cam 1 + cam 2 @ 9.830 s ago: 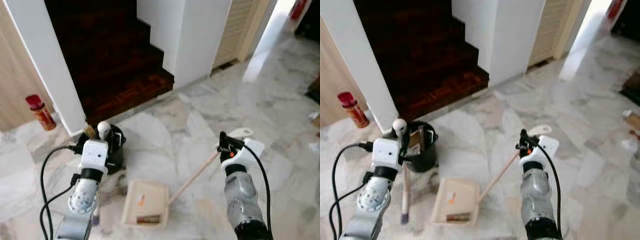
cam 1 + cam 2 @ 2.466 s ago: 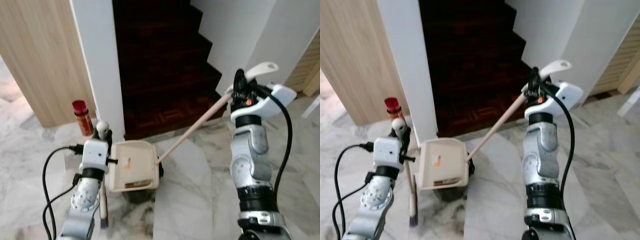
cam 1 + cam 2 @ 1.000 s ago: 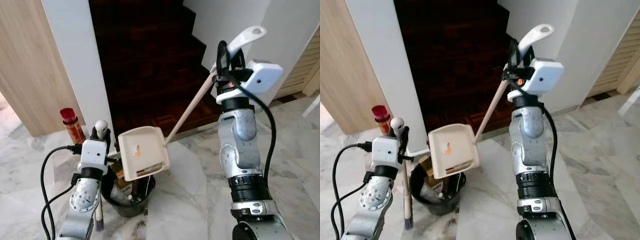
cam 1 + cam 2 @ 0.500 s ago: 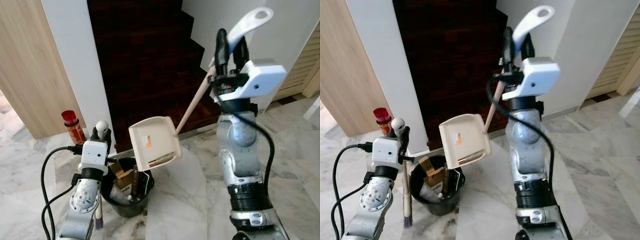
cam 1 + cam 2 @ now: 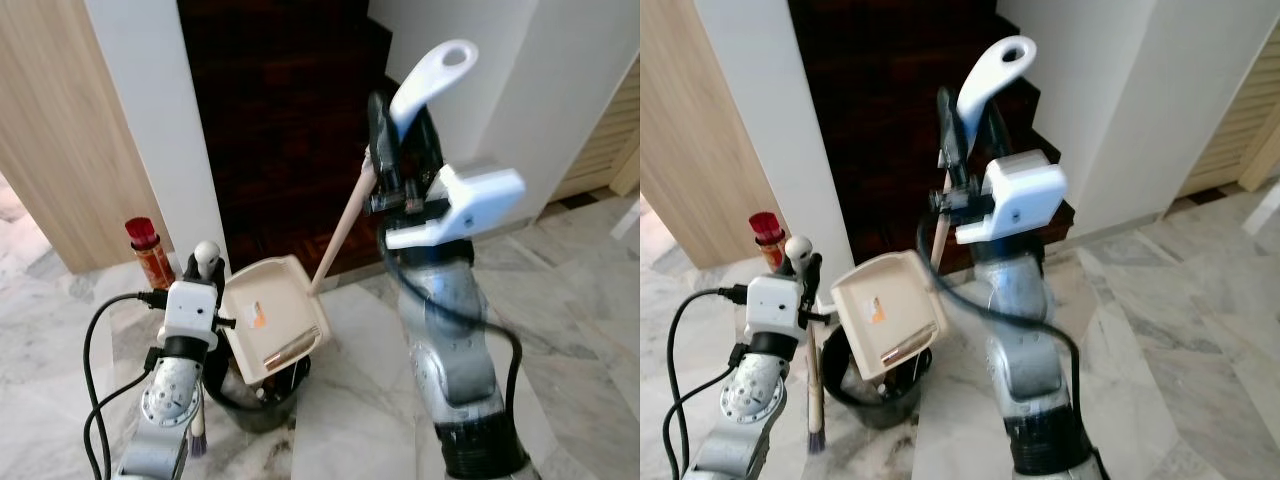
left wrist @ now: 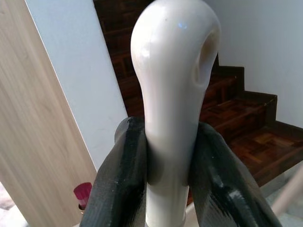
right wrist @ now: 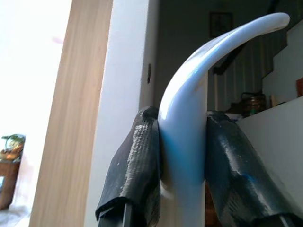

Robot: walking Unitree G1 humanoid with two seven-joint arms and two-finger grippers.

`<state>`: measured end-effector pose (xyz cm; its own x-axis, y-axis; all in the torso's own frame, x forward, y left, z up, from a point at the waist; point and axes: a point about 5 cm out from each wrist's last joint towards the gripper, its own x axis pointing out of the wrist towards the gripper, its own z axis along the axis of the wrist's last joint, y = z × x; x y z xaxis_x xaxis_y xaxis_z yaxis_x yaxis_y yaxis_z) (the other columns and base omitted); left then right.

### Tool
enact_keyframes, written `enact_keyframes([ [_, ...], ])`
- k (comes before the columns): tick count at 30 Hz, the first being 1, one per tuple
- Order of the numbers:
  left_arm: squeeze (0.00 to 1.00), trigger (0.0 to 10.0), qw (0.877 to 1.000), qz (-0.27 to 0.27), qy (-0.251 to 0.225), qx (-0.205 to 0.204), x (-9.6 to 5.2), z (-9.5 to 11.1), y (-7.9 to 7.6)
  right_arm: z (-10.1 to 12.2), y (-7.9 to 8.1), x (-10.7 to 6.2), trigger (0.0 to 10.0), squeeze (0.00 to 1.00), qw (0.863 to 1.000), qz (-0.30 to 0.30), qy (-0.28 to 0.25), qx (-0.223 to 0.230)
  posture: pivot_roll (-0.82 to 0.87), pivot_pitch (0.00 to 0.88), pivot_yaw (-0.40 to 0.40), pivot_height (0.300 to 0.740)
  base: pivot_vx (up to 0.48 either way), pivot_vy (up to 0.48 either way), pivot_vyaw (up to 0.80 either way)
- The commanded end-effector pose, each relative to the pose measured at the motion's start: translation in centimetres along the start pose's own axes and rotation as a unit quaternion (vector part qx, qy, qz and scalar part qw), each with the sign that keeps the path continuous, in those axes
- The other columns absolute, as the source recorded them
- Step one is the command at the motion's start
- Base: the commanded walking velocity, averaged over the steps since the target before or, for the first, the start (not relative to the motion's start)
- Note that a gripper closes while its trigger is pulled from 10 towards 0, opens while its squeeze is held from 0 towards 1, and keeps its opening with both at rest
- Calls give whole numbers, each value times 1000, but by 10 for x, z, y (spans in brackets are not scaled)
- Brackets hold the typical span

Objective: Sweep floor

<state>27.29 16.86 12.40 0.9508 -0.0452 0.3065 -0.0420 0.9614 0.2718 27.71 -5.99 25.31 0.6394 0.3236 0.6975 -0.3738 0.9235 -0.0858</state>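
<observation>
- Tilting over a black bucket [image 5: 262,408], the cream dustpan [image 5: 274,318] hangs in the air at the low end of its long pale pole, a brown scrap lying against its lower lip.
- Its white looped handle [image 5: 430,78] stands high at the pole's top, and the right gripper [image 5: 400,125] is clamped around the stem just below the loop; in the right wrist view both black fingers [image 7: 137,165] press the handle from either side.
- The left gripper [image 5: 203,268] sits lower and to the left of the dustpan, closed around the rounded white top of a brush [image 6: 173,94], whose thin stick runs down past the bucket's left side to dark bristles near the floor.
- The bucket stands on the marble floor [image 5: 560,290] close to the robot, partly hidden by the dustpan, with some rubbish showing inside.
- A red-capped can [image 5: 148,250] stands left of the bucket, at the foot of a white pillar [image 5: 150,130].
- Beyond the pillar rise dark wooden stairs [image 5: 290,130]; a wood panel wall closes the far left, a white wall the far right.
- Open marble lies to the right and near side.
</observation>
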Motion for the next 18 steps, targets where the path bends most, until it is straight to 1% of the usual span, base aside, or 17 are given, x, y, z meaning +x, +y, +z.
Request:
enact_keyframes([
  [1,0,10000,1000,-8,-25,14,3,8,0,21,4,5,10000,0,999,10,-52,-5,59,26,-32,740,0,0,0],
  [4,0,10000,1000,-8,-26,14,3,8,0,26,15,4,10000,0,998,35,-60,-9,61,25,-32,740,0,0,0],
  [7,0,10000,1000,-8,-26,15,3,8,1,29,20,5,10000,0,996,48,-69,-14,61,25,-32,740,0,0,0],
  [13,0,10000,1000,-8,-27,15,3,8,1,34,25,6,10000,0,996,50,-76,-6,61,25,-32,740,0,0,0],
  [18,0,10000,999,-8,-27,15,3,8,0,38,22,7,10000,0,996,33,-85,-7,63,24,-33,740,0,0,0],
])
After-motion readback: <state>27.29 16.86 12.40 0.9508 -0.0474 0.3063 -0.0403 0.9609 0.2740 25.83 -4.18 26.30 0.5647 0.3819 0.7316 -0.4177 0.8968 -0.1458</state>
